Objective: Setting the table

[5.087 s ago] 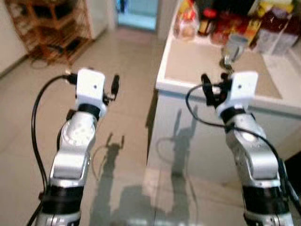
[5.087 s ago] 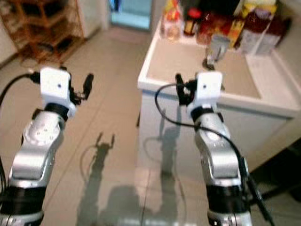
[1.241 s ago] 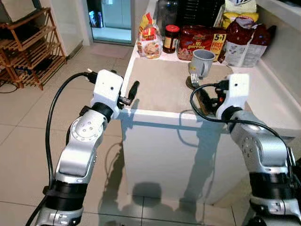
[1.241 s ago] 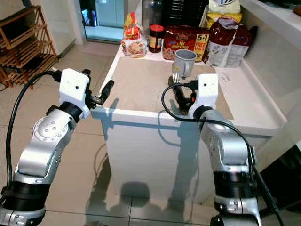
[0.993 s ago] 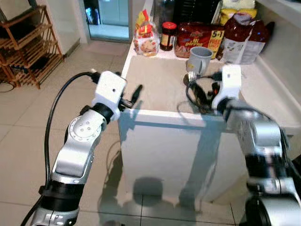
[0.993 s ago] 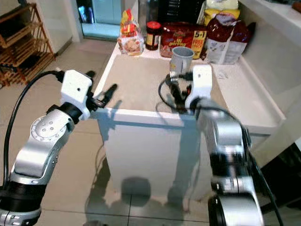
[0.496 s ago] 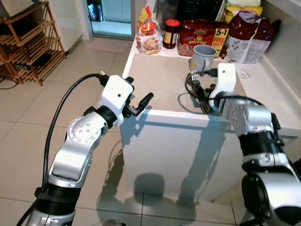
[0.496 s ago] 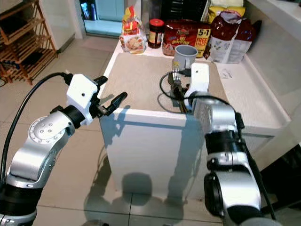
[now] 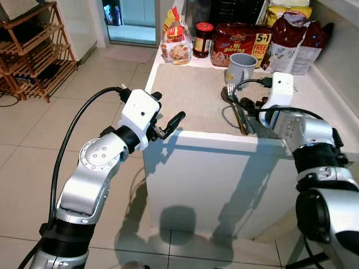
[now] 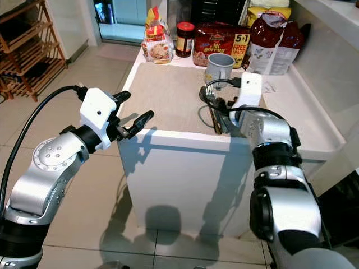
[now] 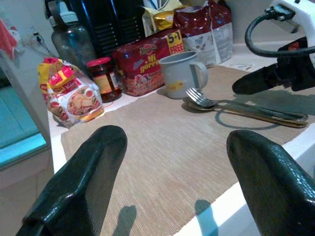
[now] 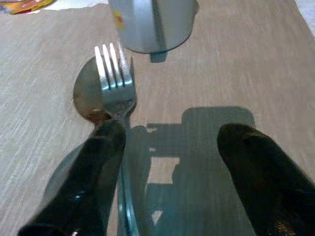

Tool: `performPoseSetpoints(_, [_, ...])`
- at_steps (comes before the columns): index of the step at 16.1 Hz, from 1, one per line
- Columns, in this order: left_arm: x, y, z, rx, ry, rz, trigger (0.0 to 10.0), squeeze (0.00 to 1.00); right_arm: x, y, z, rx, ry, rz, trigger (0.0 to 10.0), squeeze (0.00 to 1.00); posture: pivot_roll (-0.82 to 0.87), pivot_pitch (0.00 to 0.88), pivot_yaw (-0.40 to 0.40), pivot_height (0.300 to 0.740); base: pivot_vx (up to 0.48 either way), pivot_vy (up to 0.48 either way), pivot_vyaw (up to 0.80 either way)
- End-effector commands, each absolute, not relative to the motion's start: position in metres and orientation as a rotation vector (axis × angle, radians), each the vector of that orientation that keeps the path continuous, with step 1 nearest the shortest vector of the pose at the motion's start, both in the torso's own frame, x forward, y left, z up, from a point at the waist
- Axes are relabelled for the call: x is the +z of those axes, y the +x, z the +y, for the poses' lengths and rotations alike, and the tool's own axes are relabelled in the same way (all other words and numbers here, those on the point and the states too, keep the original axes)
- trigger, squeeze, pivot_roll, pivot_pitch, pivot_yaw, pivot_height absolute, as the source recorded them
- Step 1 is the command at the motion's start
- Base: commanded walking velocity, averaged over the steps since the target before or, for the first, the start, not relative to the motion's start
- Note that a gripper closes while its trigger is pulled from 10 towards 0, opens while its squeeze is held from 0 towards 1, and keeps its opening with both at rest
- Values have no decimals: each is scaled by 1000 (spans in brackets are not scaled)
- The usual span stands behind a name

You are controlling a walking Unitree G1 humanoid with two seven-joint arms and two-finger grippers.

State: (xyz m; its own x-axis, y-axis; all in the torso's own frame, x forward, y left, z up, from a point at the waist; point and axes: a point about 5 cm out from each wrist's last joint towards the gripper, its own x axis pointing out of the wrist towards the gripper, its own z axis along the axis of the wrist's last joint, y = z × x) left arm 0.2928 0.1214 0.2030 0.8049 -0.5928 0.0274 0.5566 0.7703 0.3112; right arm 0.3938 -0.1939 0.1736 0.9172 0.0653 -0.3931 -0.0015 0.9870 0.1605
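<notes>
Bright, sharp daylight; crisp arm shadows down the white counter point(image 9: 213, 179) front.

A fork point(image 12: 116, 81) and a spoon point(image 12: 88, 93) lie side by side on a beige placemat point(image 9: 196, 95) that covers the white counter point(image 9: 331, 126). The fork's tines overlap the spoon's bowl and point toward a grey mug point(image 9: 240, 67), which stands upright just beyond them with its handle turned toward the counter's near edge. Both handles run back toward the counter's near edge; the spoon's looks wooden or brass-coloured, though it is hard to tell. The placemat lies flat, its near edge at the counter's edge.
</notes>
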Motion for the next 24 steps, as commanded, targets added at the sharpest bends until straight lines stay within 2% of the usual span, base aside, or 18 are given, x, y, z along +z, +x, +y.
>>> performPoseSetpoints(1, [205,290,118,-652,305,-130,10000,0,182,397,-196,50,187,389,0,0,88,0,-42,740,0,0,0])
performPoseSetpoints(2, [205,290,118,-653,306,-130,10000,0,181,397,-195,59,193,396,0,0,88,0,-42,740,0,0,0])
performPoseSetpoints(3, [207,291,119,-653,312,-131,10000,0,180,399,-194,111,221,418,8863,0,91,0,-42,740,0,0,0])
performPoseSetpoints(4, [207,291,119,-653,312,-132,10000,0,181,399,-194,121,226,417,10000,0,92,0,-43,740,0,0,0])
performPoseSetpoints(7, [208,291,119,-660,318,-130,10000,0,188,402,-191,178,273,433,10000,0,94,0,-41,740,0,0,0])
performPoseSetpoints(10, [209,288,114,-718,311,-121,10000,0,191,403,-194,174,203,485,10000,0,96,0,-37,740,0,0,0])
performPoseSetpoints(18, [209,285,111,-756,303,-107,10000,0,182,401,-202,149,166,547,10000,0,95,0,-43,740,0,0,0])
performPoseSetpoints(19, [209,285,111,-757,304,-106,10000,0,181,400,-203,147,169,551,7529,0,95,0,-43,740,0,0,0])
performPoseSetpoints(20, [208,285,111,-759,306,-103,10000,0,178,399,-203,144,173,558,118,0,95,0,-42,740,0,0,0])
performPoseSetpoints(24, [206,284,111,-765,310,-95,10000,0,173,397,-203,147,178,585,0,0,96,0,-48,740,0,0,0])
